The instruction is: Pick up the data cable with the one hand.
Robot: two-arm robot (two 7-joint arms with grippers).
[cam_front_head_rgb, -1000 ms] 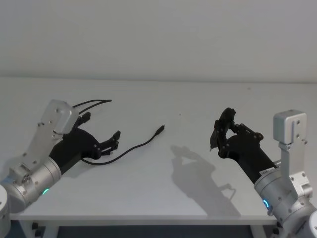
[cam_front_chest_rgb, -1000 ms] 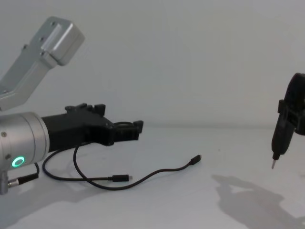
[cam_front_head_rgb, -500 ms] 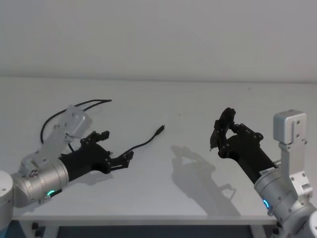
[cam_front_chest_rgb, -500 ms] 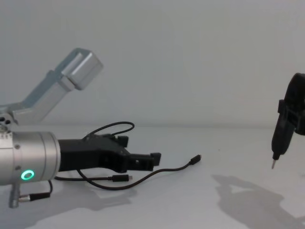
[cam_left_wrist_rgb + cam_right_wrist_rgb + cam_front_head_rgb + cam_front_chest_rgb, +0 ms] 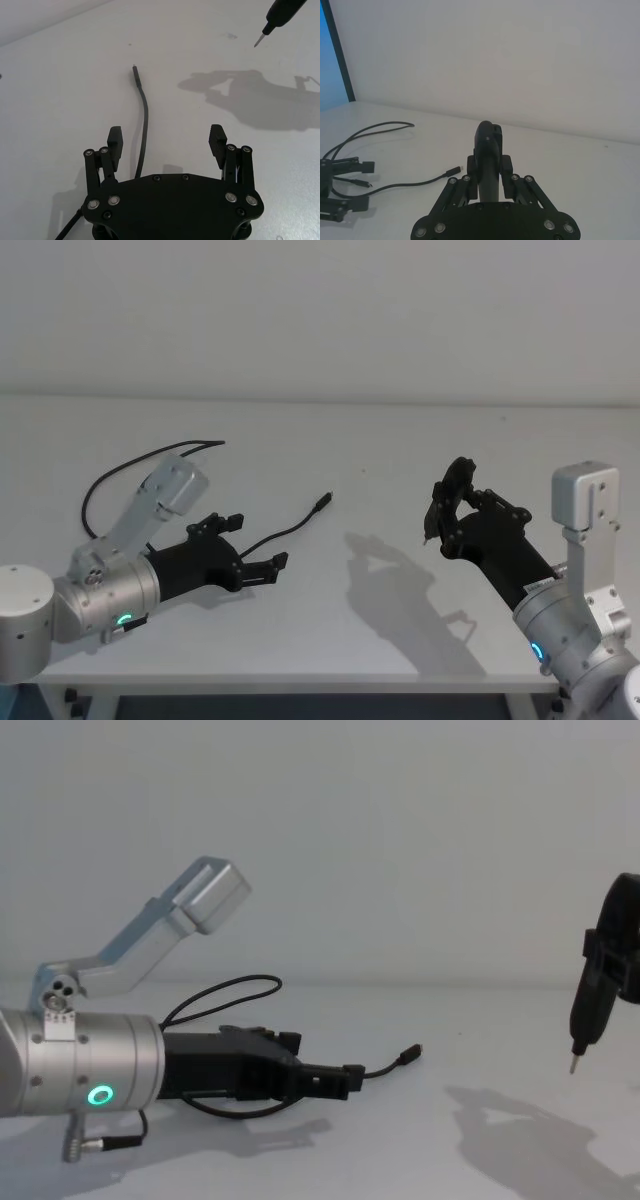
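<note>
Head view: the left gripper (image 5: 258,540) is low over the white counter (image 5: 400,440), jaws wide open and holding nothing. The one data cable (image 5: 298,527) passes between them, with its loop at the far left. The right gripper (image 5: 455,502), above the counter at the right, is closed on one pen-shaped tool (image 5: 434,517).

Left wrist view: the cable lies between the two open fingers (image 5: 115,142), nearer one, not gripped.

Chest view: the left gripper is just over the cable.

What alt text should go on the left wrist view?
The left hand hovers open over a white table, with the black cable running out between its fingers to a small plug. A pen-shaped tool points down at the table farther off.
</note>
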